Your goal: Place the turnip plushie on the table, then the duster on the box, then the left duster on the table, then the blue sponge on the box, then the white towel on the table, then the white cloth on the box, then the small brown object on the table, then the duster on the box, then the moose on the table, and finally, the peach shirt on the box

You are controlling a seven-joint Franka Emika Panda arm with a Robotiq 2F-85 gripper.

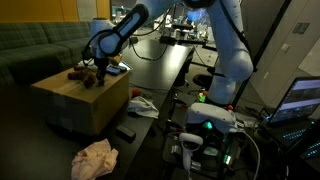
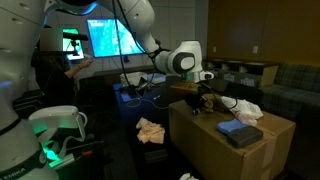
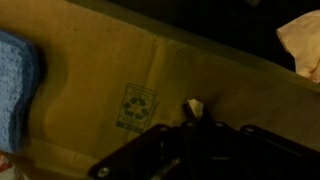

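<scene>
Wrist view, starting at the left: the blue sponge (image 3: pixel 14 85) lies on the bare cardboard top of the box (image 3: pixel 90 60), and a printed recycling mark (image 3: pixel 133 108) sits in the middle. Right of that, low in the frame, is the dark bulk of the gripper (image 3: pixel 190 135), with a little white tag (image 3: pixel 193 105) poking out just ahead of it. At the upper right a pale crumpled cloth (image 3: pixel 305 40) lies past the box's edge. The jaws look closed right down, though here I cannot separate dark finger from dark plush. In an exterior view the moose (image 1: pixel 84 76) lies on the box top with the gripper down on it, so I judge the jaws are pinched on a fold or limb, not around the whole body. It looks light, soft and floppy, with a fuzzy, unslippery surface and nothing to break. Held by a thin part it would likely sag, dangle and swing, and might slide out of the pinch. The thick middle of the body seems the surer place to grip. The peach shirt (image 1: pixel 95 158) lies crumpled on the black table in front of the box. Further right runs the rest of the long black table (image 1: pixel 165 62), where the moose belongs.
</scene>
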